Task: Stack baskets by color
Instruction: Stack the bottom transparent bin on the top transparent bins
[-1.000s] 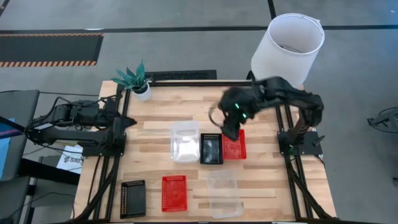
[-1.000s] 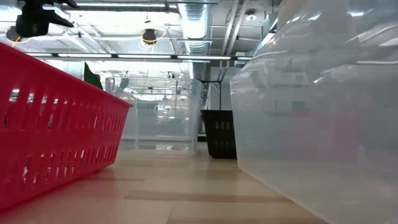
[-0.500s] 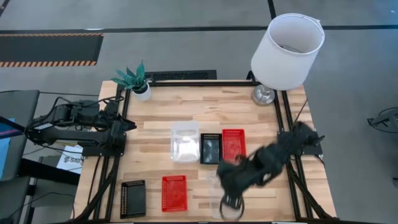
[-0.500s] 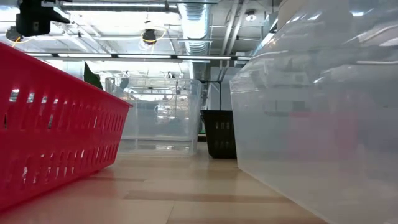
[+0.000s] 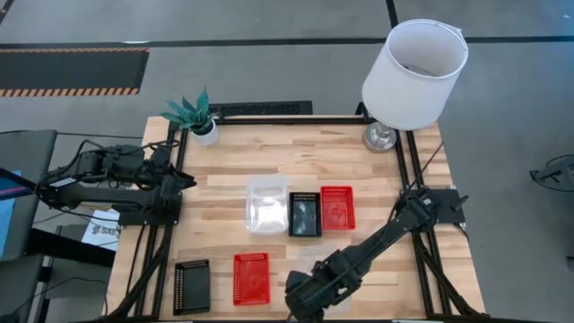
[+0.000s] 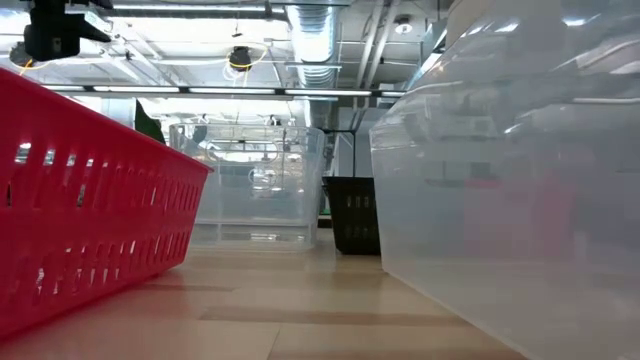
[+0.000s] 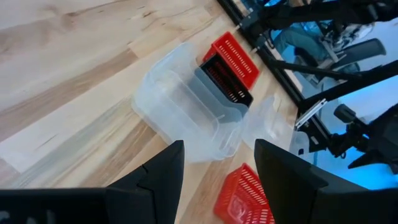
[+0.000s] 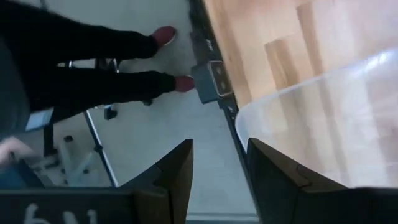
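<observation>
Six baskets rest on their bottoms on the wooden table. A clear basket (image 5: 266, 204), a black one (image 5: 305, 213) and a red one (image 5: 338, 207) stand in a row at mid-table. Nearer the front edge are a black basket (image 5: 191, 285), a red one (image 5: 251, 276) and a clear one (image 5: 312, 255), partly under my right arm. My right gripper (image 5: 303, 305) hangs open over the table's near edge, beside that clear basket's rim (image 8: 311, 118), with nothing between its fingers (image 8: 177, 180). My left gripper (image 5: 188, 178) waits open at the table's left edge.
A large white lamp (image 5: 414, 72) stands at the far right corner and a small potted plant (image 5: 195, 115) at the far left. A person's legs (image 8: 93, 62) are on the floor just off the near edge. Bare wood lies between the two rows of baskets.
My right gripper has swung from above the red basket in the middle row toward the table's near edge, sinking and tipping further downward, and now hangs by the near clear basket. The baskets have stayed in place.
</observation>
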`<state>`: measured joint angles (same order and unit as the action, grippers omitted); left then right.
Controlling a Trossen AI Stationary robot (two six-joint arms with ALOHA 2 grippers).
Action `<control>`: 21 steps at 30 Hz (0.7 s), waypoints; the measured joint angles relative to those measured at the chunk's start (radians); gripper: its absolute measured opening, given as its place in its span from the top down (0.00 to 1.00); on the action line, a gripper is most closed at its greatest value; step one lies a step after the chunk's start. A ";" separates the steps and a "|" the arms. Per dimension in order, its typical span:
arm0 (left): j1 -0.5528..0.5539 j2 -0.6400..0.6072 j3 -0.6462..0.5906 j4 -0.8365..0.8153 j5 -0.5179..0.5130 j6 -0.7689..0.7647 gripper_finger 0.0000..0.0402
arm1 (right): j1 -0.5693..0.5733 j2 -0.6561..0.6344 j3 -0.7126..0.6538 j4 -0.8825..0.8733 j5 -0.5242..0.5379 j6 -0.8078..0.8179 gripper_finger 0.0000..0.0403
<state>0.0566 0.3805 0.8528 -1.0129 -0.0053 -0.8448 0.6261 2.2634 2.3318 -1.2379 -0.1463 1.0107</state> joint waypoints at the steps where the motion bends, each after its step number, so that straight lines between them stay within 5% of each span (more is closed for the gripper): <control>1: 0.000 0.000 0.000 -0.006 0.000 0.000 0.54 | -0.004 0.010 0.000 -0.005 0.001 0.032 0.58; 14: 0.000 0.000 0.000 -0.030 -0.001 0.007 0.54 | -0.073 0.053 0.000 -0.041 0.120 0.452 0.50; 21: 0.000 0.000 0.000 -0.029 0.001 0.041 0.54 | -0.087 0.085 0.000 -0.124 0.127 0.543 0.45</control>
<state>0.0566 0.3805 0.8528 -1.0424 -0.0043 -0.8036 0.5388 2.3482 2.3313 -1.3622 -0.0195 1.5541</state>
